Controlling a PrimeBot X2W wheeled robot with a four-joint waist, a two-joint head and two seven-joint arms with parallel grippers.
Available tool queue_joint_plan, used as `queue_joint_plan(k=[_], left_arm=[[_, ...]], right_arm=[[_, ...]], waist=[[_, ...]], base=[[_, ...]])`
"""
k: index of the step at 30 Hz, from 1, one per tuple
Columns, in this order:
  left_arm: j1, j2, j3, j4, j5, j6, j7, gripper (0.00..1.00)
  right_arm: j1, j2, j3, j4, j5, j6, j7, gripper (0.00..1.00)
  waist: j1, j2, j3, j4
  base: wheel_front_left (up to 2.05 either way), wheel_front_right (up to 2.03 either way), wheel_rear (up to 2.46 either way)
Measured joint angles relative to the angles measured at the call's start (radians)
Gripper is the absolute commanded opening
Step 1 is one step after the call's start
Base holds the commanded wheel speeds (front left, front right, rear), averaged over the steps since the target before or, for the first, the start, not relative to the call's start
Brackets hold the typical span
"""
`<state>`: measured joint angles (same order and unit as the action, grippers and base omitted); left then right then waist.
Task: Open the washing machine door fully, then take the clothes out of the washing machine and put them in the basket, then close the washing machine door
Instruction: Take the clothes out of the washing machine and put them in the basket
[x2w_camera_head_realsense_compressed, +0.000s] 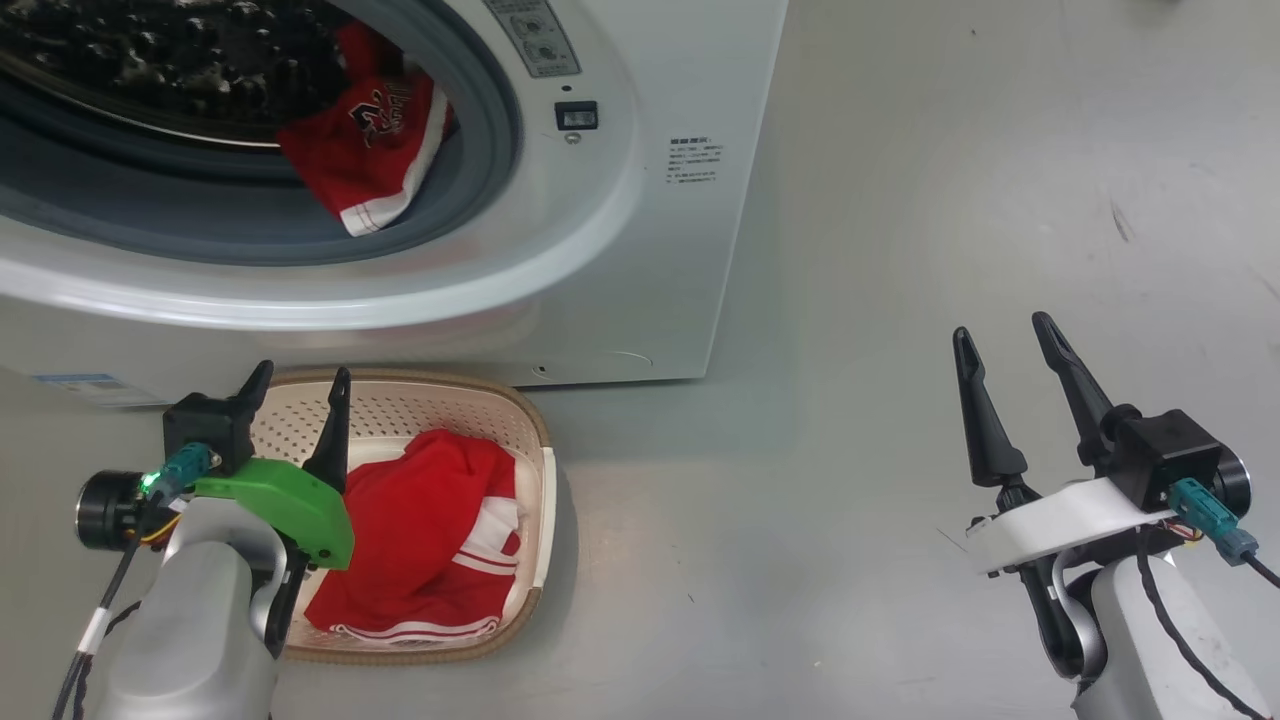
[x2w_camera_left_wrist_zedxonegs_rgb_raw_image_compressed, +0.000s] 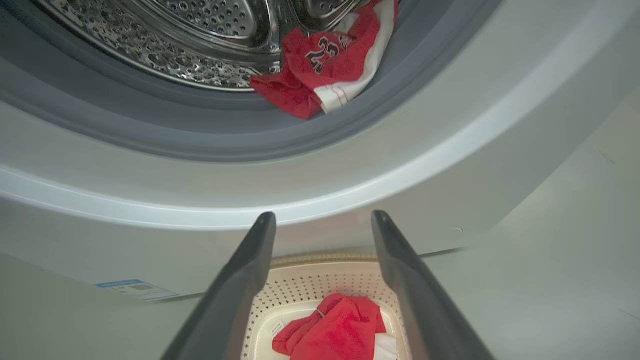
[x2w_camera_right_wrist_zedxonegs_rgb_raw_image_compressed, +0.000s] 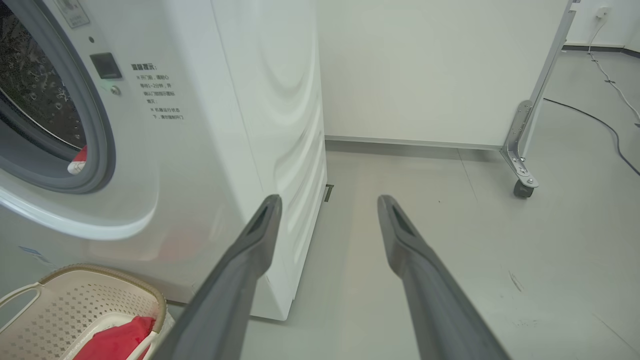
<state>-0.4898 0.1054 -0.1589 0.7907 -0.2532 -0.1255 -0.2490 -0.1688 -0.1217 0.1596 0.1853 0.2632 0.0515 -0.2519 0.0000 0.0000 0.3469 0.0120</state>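
Two red garments are before us. The first garment (x2w_camera_head_realsense_compressed: 370, 150) lies at the lower right of the washing machine (x2w_camera_head_realsense_compressed: 650, 250) mouth, spilling from the perforated steel drum (x2w_camera_head_realsense_compressed: 150, 50) onto the grey gasket (x2w_camera_head_realsense_compressed: 480, 130). Its white-trimmed hem hangs over the rubber, and it bears dark figures that we read as a number, though the print is too small for us to be sure. The second garment (x2w_camera_head_realsense_compressed: 430, 540), red with white stripes, lies crumpled in the basket (x2w_camera_head_realsense_compressed: 540, 430), which stands on the grey floor (x2w_camera_head_realsense_compressed: 900, 200) just in front of the machine, below the mouth. Our left gripper (x2w_camera_head_realsense_compressed: 303, 370) hangs over the basket's left half, its two dark fingers spread apart and gripping nothing; in the left wrist view we see the second garment through the gap, lower down. Our right gripper (x2w_camera_head_realsense_compressed: 1001, 325) hovers over the floor well to the right of the machine, its fingers likewise parted around air, and in the right wrist view they point past the machine's right front corner.
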Motion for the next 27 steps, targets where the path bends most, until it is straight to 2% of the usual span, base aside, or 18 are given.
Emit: queue_joint_plan(k=[8, 14, 27], left_arm=[[0.011, -0.014, 0.014, -0.119, 0.000, 0.000, 0.000, 1.00], [0.089, -0.016, 0.059, -0.193, -0.011, 0.000, -0.003, 1.00], [0.215, -0.022, 0.091, -0.314, -0.013, 0.000, -0.003, 1.00]], right_arm=[[0.043, -0.006, -0.021, 0.005, 0.010, 0.000, 0.000, 1.00], [0.058, 0.003, -0.007, 0.006, 0.019, 0.009, 0.000, 1.00], [0.114, 0.014, -0.005, 0.005, 0.036, 0.009, 0.000, 1.00]], waist=[[0.0000, 0.0000, -0.076, 0.075], [0.0000, 0.0000, -0.134, 0.112], [0.0000, 0.0000, -0.214, 0.115]], base=[[0.00, 0.00, 0.00], [0.00, 0.00, 0.00], [0.00, 0.00, 0.00]])
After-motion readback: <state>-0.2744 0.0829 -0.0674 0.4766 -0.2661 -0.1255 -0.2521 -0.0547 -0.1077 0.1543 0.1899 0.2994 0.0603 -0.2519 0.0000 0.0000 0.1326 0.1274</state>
